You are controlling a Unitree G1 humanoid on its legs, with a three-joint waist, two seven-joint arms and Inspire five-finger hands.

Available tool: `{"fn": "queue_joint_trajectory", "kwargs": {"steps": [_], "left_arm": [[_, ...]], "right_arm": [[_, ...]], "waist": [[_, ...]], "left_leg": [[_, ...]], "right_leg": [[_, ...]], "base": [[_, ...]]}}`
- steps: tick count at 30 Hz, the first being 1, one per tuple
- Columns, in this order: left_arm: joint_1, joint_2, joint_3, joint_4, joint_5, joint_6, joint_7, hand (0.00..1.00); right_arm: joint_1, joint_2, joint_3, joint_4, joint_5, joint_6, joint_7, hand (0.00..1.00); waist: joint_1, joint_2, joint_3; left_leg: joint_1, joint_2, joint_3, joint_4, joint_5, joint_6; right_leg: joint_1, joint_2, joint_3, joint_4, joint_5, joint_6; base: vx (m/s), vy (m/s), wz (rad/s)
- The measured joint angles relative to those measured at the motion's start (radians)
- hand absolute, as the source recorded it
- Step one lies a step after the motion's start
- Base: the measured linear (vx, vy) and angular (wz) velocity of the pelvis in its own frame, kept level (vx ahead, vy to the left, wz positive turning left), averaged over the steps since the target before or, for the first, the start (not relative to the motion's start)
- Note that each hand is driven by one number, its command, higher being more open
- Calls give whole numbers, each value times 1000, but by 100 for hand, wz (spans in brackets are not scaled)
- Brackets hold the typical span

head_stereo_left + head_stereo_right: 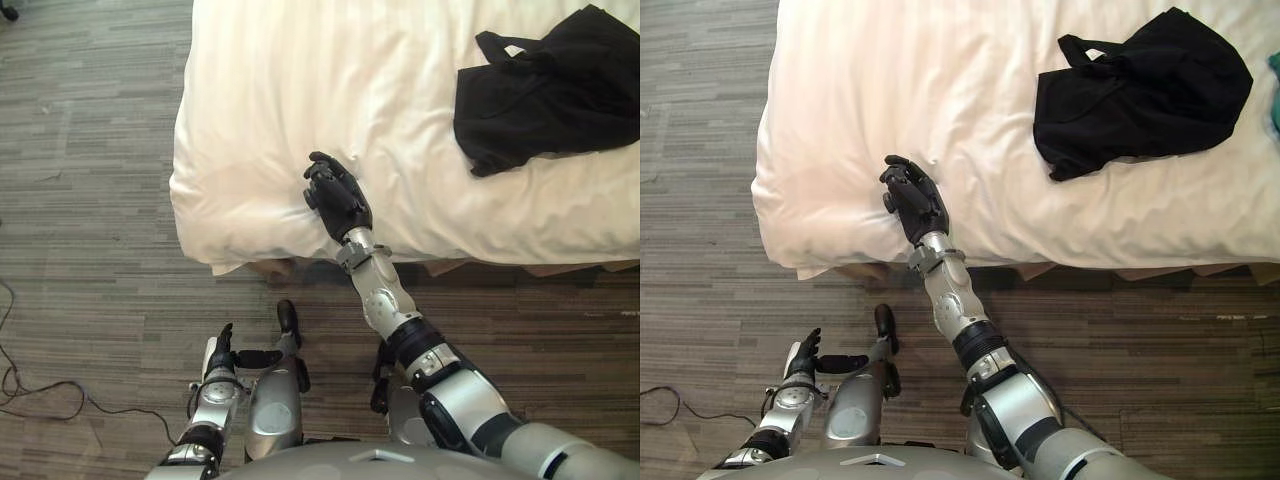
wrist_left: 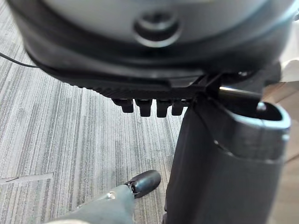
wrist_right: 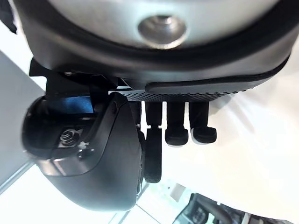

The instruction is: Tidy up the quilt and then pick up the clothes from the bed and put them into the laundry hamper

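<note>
White quilt (image 1: 300,100) looks mostly smooth, the right hand (image 1: 336,196) rests on it near the corner with loose fingers holding nothing, the left hand (image 1: 221,347) hangs low and loose too, and the black clothes (image 1: 555,85) lie on the quilt, not yet picked up.

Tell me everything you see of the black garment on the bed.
The black garment is soft cloth, crumpled in a loose heap with a strap loop sticking out at one end. It lies on the white quilt, toward the robot's right. Only the quilt touches it; the right hand is well apart.
</note>
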Motion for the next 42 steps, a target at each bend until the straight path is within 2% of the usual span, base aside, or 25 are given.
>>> {"fn": "queue_joint_trajectory", "kwargs": {"steps": [3,8,11,15,16,19,20,22,23,24,26,28,29,30,31,32,33,34,35,37,38,39,40,41,42], "left_arm": [[1,-24,3,4,0,8,-14,100],[-42,-33,48,54,-11,48,-47,100],[-67,-49,109,52,-18,47,-63,100],[-66,-70,149,46,-46,44,-69,100],[-38,-73,171,42,-48,44,-69,100],[44,-81,227,41,-49,45,-73,100],[73,-78,256,38,-60,45,-75,100],[123,-70,322,21,-107,44,-74,100],[130,-69,340,21,-130,45,-75,100],[134,-71,371,20,-172,44,-78,100],[155,-97,413,32,-207,50,-82,100],[177,-136,410,29,-206,43,-88,100],[176,-151,385,33,-202,39,-97,100],[174,-147,364,32,-203,40,-103,100],[169,-125,345,30,-206,43,-104,100],[172,-124,339,27,-202,42,-105,100],[176,-125,321,20,-200,41,-106,100],[178,-126,293,20,-198,40,-107,100],[184,-124,265,19,-196,38,-105,100],[177,-109,218,21,-195,33,-107,100],[173,-97,186,27,-192,33,-114,100],[161,-77,175,38,-185,33,-121,100],[139,-65,163,60,-166,34,-129,100],[141,-69,144,67,-157,27,-128,100],[139,-78,136,66,-156,14,-128,100]], "right_arm": [[65,20,-102,-3,-16,11,21,0],[127,52,-319,62,40,100,50,0],[153,48,-404,105,44,167,51,0],[203,17,-626,224,76,178,-11,0],[238,4,-761,263,84,176,-62,100],[398,-55,-932,297,104,151,-132,100],[493,-85,-936,304,103,143,-144,100],[596,-129,-930,341,102,141,-153,100],[605,-144,-928,351,102,142,-157,100],[616,-165,-922,355,97,147,-168,100],[633,-174,-889,345,57,157,-168,100],[636,-166,-839,333,-10,185,-153,100],[634,-142,-790,306,-69,203,-136,100],[630,-123,-775,298,-96,211,-130,100],[627,-87,-734,291,-144,228,-123,100],[632,-74,-713,291,-177,237,-119,100],[647,-84,-690,276,-219,245,-110,100],[653,-98,-650,262,-262,230,-112,100],[651,-106,-628,261,-299,229,-118,100],[661,-108,-615,262,-376,228,-124,100],[677,-112,-595,281,-443,224,-128,100],[668,-122,-576,305,-478,225,-127,100],[662,-133,-532,321,-520,223,-127,100],[624,-161,-519,336,-551,220,-127,100],[606,-170,-528,343,-559,222,-125,100]], "waist": [[-9,-9,-8],[-41,-95,-63],[-52,-127,-91],[-67,-132,-121],[-87,-132,-136],[-120,-121,-166],[-129,-120,-167],[-124,-107,-176],[-121,-97,-179],[-120,-77,-182],[-119,-44,-194],[-119,-27,-224],[-111,-24,-228],[-96,-40,-221],[-67,-66,-209],[-65,-69,-207],[-69,-71,-210],[-67,-45,-215],[-58,-33,-210],[-68,-43,-214],[-65,-61,-211],[-68,-85,-200],[-62,-103,-204],[-39,-47,-219],[-31,-38,-212]], "left_leg": [[27,-10,25,-2,-17,9],[99,-19,116,-4,-47,14],[137,-17,199,-4,-68,9],[194,-16,300,-4,-87,6],[221,-13,341,-4,-100,-2],[304,3,451,3,-140,-43],[322,36,472,87,-196,-63],[265,167,268,424,-372,-53],[239,184,165,511,-406,-59],[212,196,-11,633,-451,-82],[242,189,-159,652,-480,-72],[314,121,-212,532,-555,-94],[366,83,-104,407,-611,-87],[393,51,-52,371,-615,-82],[424,-2,28,345,-594,-65],[436,-21,50,336,-590,-57],[444,-41,80,323,-580,-39],[456,-38,130,303,-568,-18],[473,-23,182,287,-561,-16],[494,-18,208,278,-554,-22],[525,-36,218,271,-547,-16],[538,-49,222,275,-532,32],[506,-70,212,298,-538,148],[434,-97,163,196,-512,163],[426,-85,178,196,-476,95]], "right_leg": [[26,-4,11,-19,5,10],[65,-20,84,-58,33,22],[65,-22,157,-72,54,24],[65,-19,248,-86,69,26],[63,-15,284,-85,70,26],[67,8,389,-78,63,16],[66,42,438,-53,56,8],[54,110,537,-7,41,-14],[48,129,568,4,40,-15],[39,161,622,27,40,-15],[20,201,676,82,27,-2],[-62,214,734,163,-1,35],[-152,141,600,209,-33,8],[-184,82,517,223,-31,4],[-205,-28,368,204,-15,-11],[-200,-76,278,180,-17,-13],[-189,-135,142,145,-33,-38],[-190,-173,-14,144,-65,-88],[-207,-181,-108,289,-61,-90],[-164,-179,-166,500,-82,-116],[-111,-166,-183,511,-116,-87],[-101,-142,-175,485,-85,-118],[-82,-97,-119,349,8,-127],[-96,-31,-75,271,57,-118],[-135,-44,-84,457,-36,-154]], "base": [[-19,20,-8],[32,24,-40],[25,5,-64],[46,0,-81],[86,-6,-88],[125,-10,-130],[173,-113,-151],[139,-144,-174],[32,-37,-172],[-22,54,-169],[-92,148,-135],[-302,315,-110],[-429,345,-122],[-481,316,-156],[-236,142,-130],[-252,147,-128],[-167,122,-100],[-236,124,-124],[-178,48,-115],[-70,-11,-66],[-40,1,-62],[-133,-9,-113],[-258,-24,-170],[-231,-28,-176],[-109,-58,-158]]}}
